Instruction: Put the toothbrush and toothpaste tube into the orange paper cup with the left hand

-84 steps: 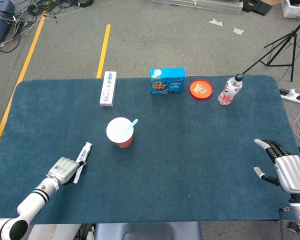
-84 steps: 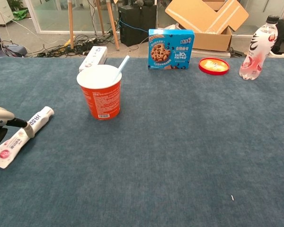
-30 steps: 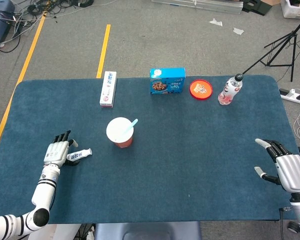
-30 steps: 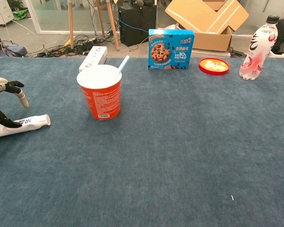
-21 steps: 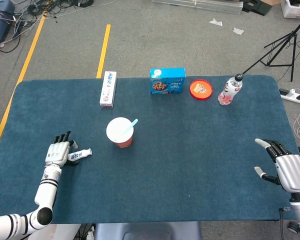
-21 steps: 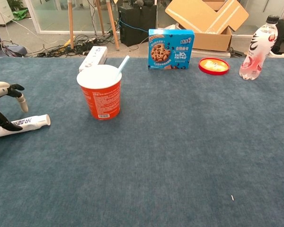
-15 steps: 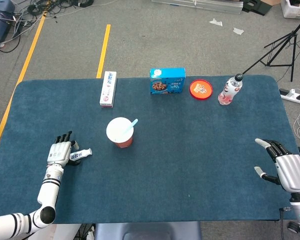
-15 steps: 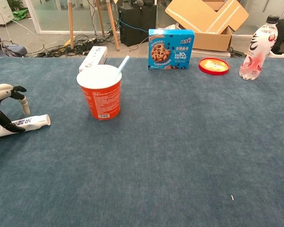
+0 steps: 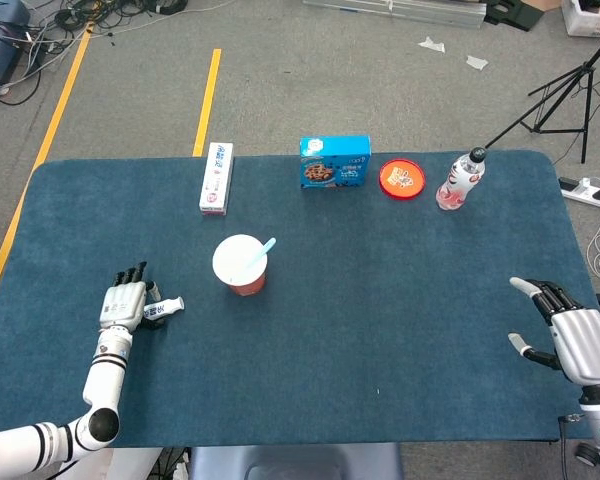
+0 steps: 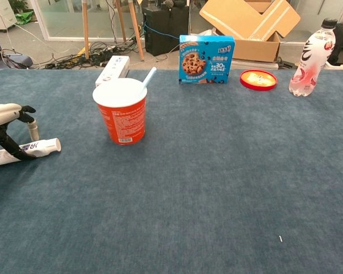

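The orange paper cup (image 9: 240, 265) (image 10: 120, 111) stands upright left of the table's middle. A light blue toothbrush (image 9: 265, 247) (image 10: 147, 77) leans inside it, handle out to the right. The white toothpaste tube (image 9: 165, 310) (image 10: 37, 148) lies flat to the cup's left, cap end toward the cup. My left hand (image 9: 125, 303) (image 10: 8, 123) hovers over the tube's rear part with fingers spread; the dark thumb touches the tube and one finger hangs just above it. My right hand (image 9: 570, 335) hovers at the table's right edge, fingers apart, holding nothing.
Along the far edge stand a white toothpaste box (image 9: 216, 177) (image 10: 113, 69), a blue cookie box (image 9: 335, 162) (image 10: 206, 51), a red lid (image 9: 402, 179) (image 10: 258, 79) and a plastic bottle (image 9: 460, 180) (image 10: 311, 57).
The tube, earlier diagonal in my left hand, now lies crosswise on the table. Over the last second the left hand crept toward it and its fingers lowered. The right hand stayed still.
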